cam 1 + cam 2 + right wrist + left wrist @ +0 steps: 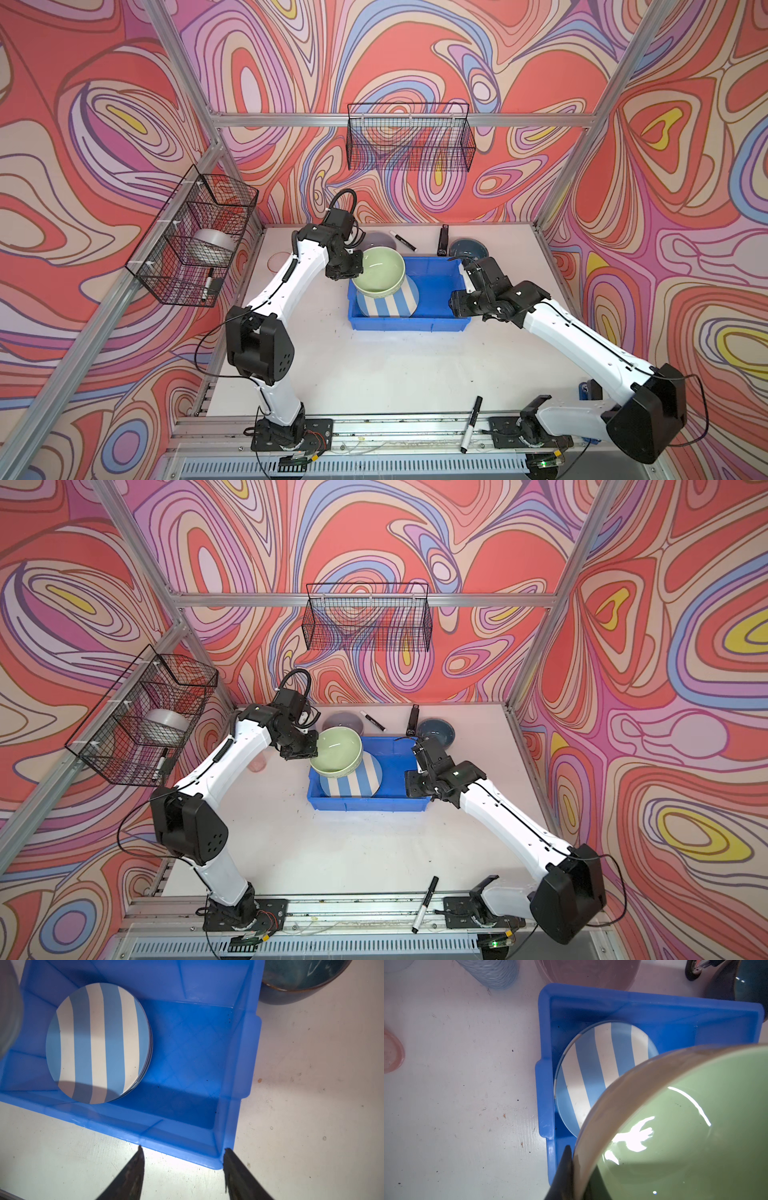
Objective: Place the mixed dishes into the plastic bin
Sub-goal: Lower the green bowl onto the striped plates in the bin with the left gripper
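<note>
The bright blue plastic bin [436, 286] sits at mid-table. A blue-white striped plate [388, 307] lies in its left half, with edges of other plates showing under it [149, 1043]. My left gripper [358, 268] is shut on the rim of a green bowl [379, 270], held tilted over the bin's left end. In the left wrist view one finger [566, 1159] is outside the bowl wall. My right gripper [184, 1148] is open and empty over the bin's near right corner. A lavender bowl [380, 240], a dark blue bowl [469, 249], a pink tumbler [257, 763] and a bluish tumbler [492, 972] stand on the table.
A marker [402, 240] and a black stapler-like object [443, 240] lie behind the bin. Another marker [471, 424] lies on the front rail. Black wire baskets hang on the back wall [409, 137] and left wall [191, 237]; the left one holds a whitish bowl and a marker.
</note>
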